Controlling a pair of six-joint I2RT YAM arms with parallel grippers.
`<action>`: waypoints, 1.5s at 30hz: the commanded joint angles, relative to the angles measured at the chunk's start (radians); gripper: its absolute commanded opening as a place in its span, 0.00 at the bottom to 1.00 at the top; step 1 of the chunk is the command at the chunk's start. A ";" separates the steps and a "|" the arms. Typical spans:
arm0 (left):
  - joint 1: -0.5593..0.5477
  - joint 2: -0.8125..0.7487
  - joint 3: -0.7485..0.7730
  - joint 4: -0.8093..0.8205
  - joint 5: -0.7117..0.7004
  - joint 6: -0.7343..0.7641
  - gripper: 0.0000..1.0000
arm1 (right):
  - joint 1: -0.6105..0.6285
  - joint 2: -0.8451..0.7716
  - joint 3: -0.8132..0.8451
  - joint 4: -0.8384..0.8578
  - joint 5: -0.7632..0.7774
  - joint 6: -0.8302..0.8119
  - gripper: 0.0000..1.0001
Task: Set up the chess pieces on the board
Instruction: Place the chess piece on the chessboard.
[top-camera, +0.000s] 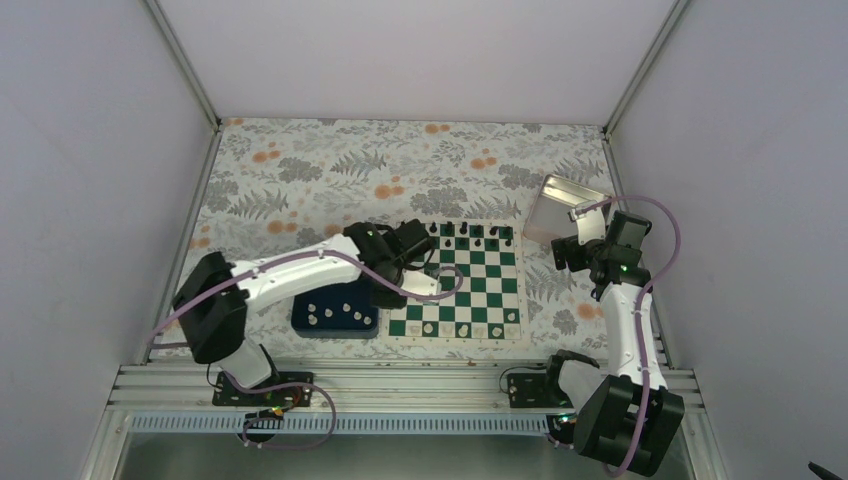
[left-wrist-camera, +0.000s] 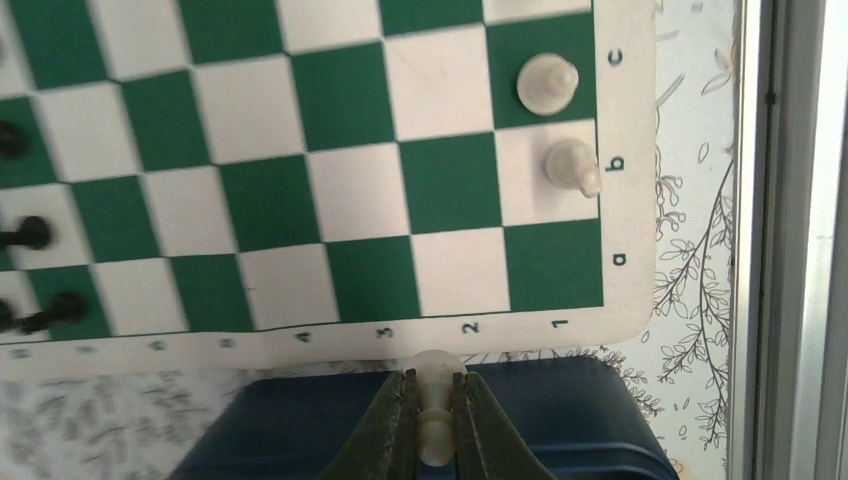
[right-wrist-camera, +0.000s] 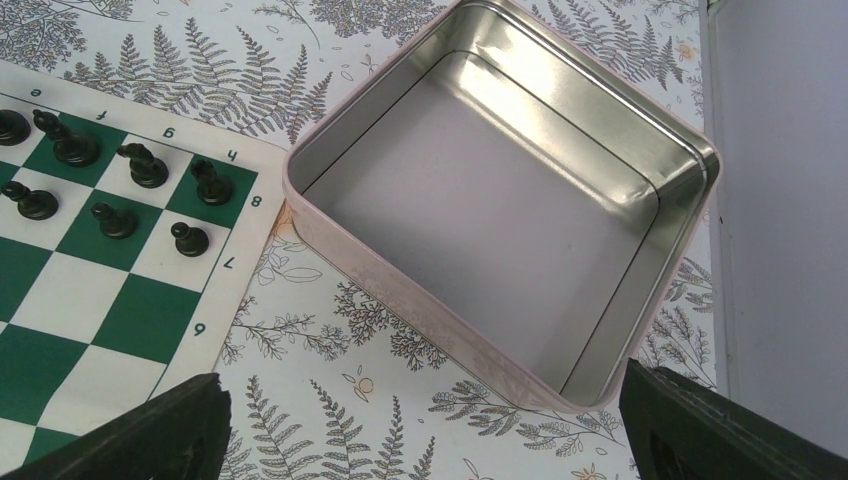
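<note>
The green and white chessboard (top-camera: 462, 283) lies at the table's middle. In the left wrist view my left gripper (left-wrist-camera: 435, 385) is shut on a white pawn (left-wrist-camera: 438, 405), held above the navy tray (left-wrist-camera: 300, 430) just off the board's (left-wrist-camera: 300, 200) edge by column 2. Two white pieces (left-wrist-camera: 548, 82) (left-wrist-camera: 573, 165) stand on squares c1 and b1. Several white pieces (top-camera: 455, 327) stand along the board's near row. My right gripper (right-wrist-camera: 420, 420) is open and empty, above the cloth beside the tin. Black pieces (right-wrist-camera: 130, 165) fill the far rows.
A navy tray (top-camera: 335, 310) left of the board holds several white pieces. An empty pink metal tin (right-wrist-camera: 500, 190) sits right of the board, at the back right (top-camera: 570, 210). A metal rail runs along the table's near edge (left-wrist-camera: 790, 240).
</note>
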 joint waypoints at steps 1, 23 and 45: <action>-0.008 0.049 -0.043 0.039 0.003 -0.018 0.08 | -0.011 -0.009 0.008 0.003 -0.020 -0.008 1.00; -0.010 0.175 -0.121 0.164 0.028 0.000 0.11 | -0.011 -0.007 0.008 0.002 -0.025 -0.010 1.00; -0.008 0.061 -0.080 0.087 -0.090 -0.025 0.28 | -0.011 -0.009 0.007 0.000 -0.032 -0.014 1.00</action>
